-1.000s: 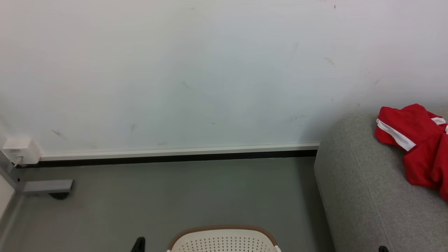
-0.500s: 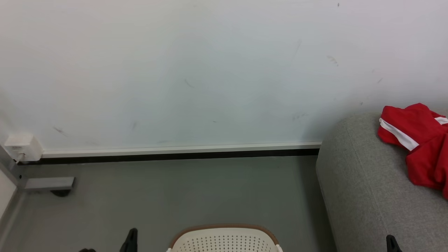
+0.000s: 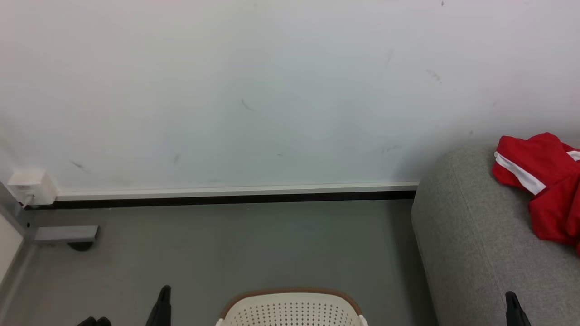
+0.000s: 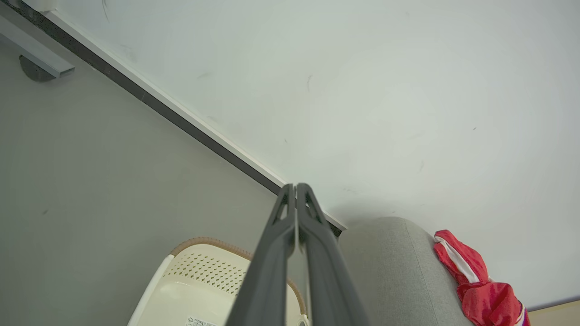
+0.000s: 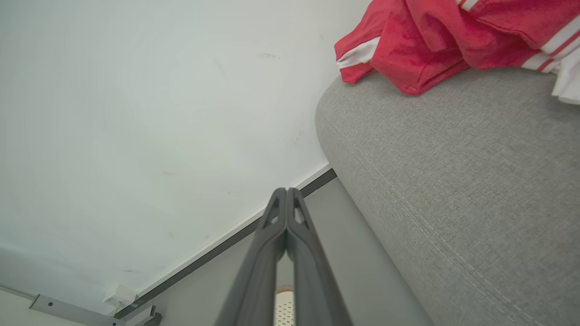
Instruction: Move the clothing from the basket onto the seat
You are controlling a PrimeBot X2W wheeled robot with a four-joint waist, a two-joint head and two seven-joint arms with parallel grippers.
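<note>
Red clothing [image 3: 543, 181] with white stripes lies bunched on the grey sofa seat [image 3: 471, 244] at the right; the same clothing [image 4: 476, 290] [image 5: 426, 40] shows in both wrist views. The cream basket [image 3: 290, 310] with its brown rim sits on the floor at the bottom centre; the part of the basket [image 4: 199, 285] seen from the left wrist holds no fabric. My left gripper [image 3: 164, 293] rises left of the basket, its fingers pressed together in the left wrist view, the gripper [image 4: 295, 188] shut on nothing. My right gripper [image 3: 511, 296] stands before the sofa, likewise shut [image 5: 286, 191].
A white wall with a pale skirting strip [image 3: 226, 194] runs across the back. A white socket box [image 3: 29, 185] and a grey metal foot [image 3: 65, 233] are at the far left. Grey floor [image 3: 226, 249] lies between basket and wall.
Both grippers' fingertips have risen further into the head view from the bottom edge. The whole picture has shifted slightly, so the camera has moved; the clothing and basket stay put.
</note>
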